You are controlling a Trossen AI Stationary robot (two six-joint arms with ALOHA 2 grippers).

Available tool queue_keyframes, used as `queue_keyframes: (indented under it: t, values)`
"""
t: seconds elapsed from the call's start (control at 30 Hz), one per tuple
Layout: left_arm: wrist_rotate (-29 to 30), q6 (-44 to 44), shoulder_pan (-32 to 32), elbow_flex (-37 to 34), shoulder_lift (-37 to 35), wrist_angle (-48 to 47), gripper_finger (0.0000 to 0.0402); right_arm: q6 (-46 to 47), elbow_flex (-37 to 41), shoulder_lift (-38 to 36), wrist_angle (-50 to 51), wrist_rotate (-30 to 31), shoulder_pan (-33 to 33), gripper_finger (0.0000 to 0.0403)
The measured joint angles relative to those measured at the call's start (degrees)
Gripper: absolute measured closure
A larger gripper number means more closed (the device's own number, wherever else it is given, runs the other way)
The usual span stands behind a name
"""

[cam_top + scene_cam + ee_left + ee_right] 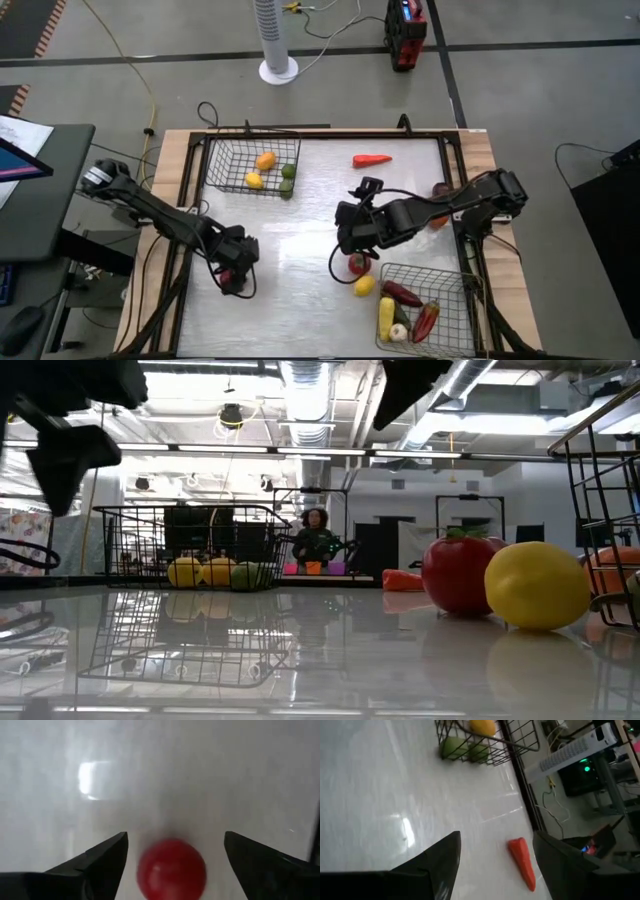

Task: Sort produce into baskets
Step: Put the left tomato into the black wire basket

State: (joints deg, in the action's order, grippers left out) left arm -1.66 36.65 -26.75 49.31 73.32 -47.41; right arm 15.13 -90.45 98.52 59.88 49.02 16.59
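Note:
My left gripper (175,855) points down over the table's near left, open, with a small red round fruit (171,869) below its fingers; bare gaps show on both sides. In the high view this fruit (226,277) lies on the table under the gripper (234,272). My right gripper (495,865) is open and holds nothing; it hangs over the table's middle (350,232). An orange carrot (522,862) lies on the table far ahead of it. A red tomato (358,264) and a yellow lemon (364,285) rest on the table beside the near right basket (452,285).
The far left basket (222,160) holds orange, yellow and green round fruits. The near right basket holds several long pieces and a white garlic (399,331). The carrot (372,159) lies near the far edge. A person (315,540) stands in the room beyond the table.

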Motion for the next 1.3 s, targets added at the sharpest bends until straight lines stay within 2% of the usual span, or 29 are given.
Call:
queue_keyframes:
  t: [0.2, 0.3, 0.5, 0.8, 1.0, 1.3]
  values:
    - [9.3, 1.8, -1.0, 2.9, 3.1, 0.5, 0.0072, -2.8, 0.0, 0.0, 0.3, -1.3, -1.6, 0.0129]
    - [12.3, 1.3, -2.1, 4.3, 4.0, 0.7, 0.0071, -4.0, 0.0, 0.0, 0.2, -4.1, -3.4, 0.0129]
    - [12.6, -2.7, -1.9, 4.5, 4.7, 0.9, 0.0071, -7.9, 0.0, 0.0, -3.0, -10.6, -7.5, 0.0129]
    - [14.6, -12.9, 1.1, 4.5, 4.7, 1.9, 0.0071, -11.6, 0.0, 0.0, -6.6, -11.7, -9.4, 0.0129]
    - [12.6, -7.4, 1.3, 4.5, 4.7, 1.2, 0.0071, -11.7, 0.0, 0.0, -6.3, -11.7, -9.6, 0.0129]
    - [13.4, 1.7, -7.9, 4.5, 4.6, -4.7, 0.0071, -10.0, 0.0, 0.0, -4.5, -11.7, -9.2, 0.0129]
